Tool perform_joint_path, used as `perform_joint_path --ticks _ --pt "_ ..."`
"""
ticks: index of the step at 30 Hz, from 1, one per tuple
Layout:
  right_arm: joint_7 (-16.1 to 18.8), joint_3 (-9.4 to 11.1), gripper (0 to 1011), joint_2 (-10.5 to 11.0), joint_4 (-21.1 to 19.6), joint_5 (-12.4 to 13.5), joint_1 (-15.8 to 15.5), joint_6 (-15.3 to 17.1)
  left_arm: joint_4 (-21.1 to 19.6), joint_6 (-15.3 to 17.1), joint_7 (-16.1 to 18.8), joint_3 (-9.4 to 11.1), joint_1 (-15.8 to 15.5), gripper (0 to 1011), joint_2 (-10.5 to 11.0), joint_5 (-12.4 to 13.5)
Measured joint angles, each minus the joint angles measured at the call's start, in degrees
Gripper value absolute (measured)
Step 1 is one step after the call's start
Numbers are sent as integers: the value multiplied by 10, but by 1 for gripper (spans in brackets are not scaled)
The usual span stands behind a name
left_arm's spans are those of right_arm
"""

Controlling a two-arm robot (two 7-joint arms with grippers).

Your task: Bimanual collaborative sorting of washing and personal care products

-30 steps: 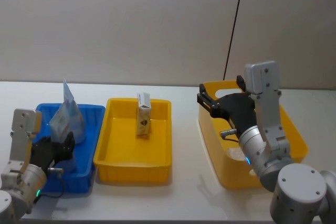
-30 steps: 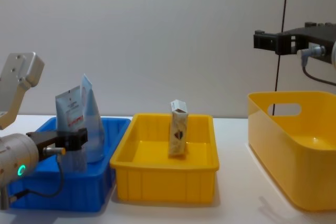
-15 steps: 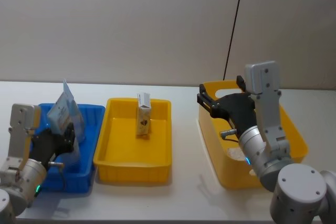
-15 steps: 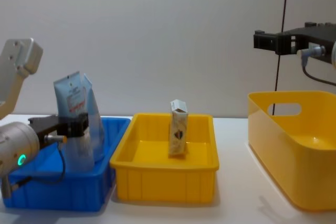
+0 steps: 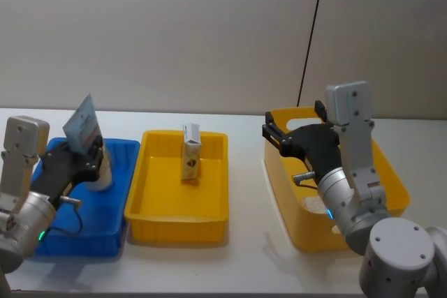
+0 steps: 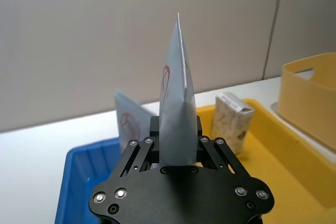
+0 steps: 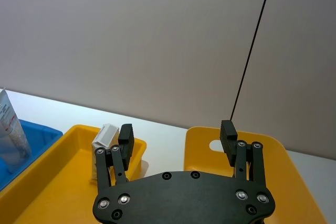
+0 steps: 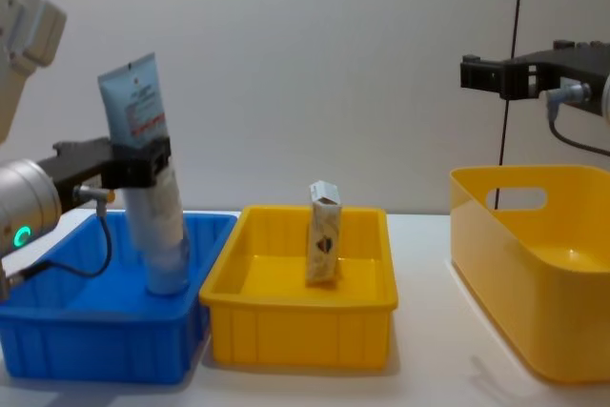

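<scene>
Holding: my left pincer (image 8: 133, 161) clenched on pale blue squeeze tube (image 8: 133, 102), crimped end up, over blue tray (image 8: 57, 340)
Idle: my right pincer (image 7: 176, 129) released, above yellow tub (image 8: 534, 283)
Carton (image 8: 324, 245): upright in yellow tray (image 8: 295, 335)

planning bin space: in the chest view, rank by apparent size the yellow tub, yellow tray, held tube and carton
1. yellow tub, though the edge crops it
2. yellow tray
3. tube in the left gripper
4. carton

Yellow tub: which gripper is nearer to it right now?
Right. The right gripper hangs open just above the tub; the left gripper is far off over the blue tray, shut on a tube.
</scene>
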Motion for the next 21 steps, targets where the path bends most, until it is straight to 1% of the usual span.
perform_joint_path --ticks 3,7,8,11,16,21 --pt "0 0 1004 0 0 0 0 0 -10 -3 -12 2 0 280 5 0" --pt "0 0 1004 0 0 0 0 0 -29 -7 -40 7 -2 280 12 -1" --pt "0 0 1004 0 0 0 0 0 -29 -7 -40 7 -2 280 12 -1" --pt "0 0 1004 0 0 0 0 0 -40 -7 -60 15 -8 280 13 -4" --pt "0 0 1004 0 0 0 0 0 -50 3 -75 27 -16 280 8 -7" --pt "0 0 1004 0 0 0 0 0 -55 18 -87 44 -29 280 -4 -11"
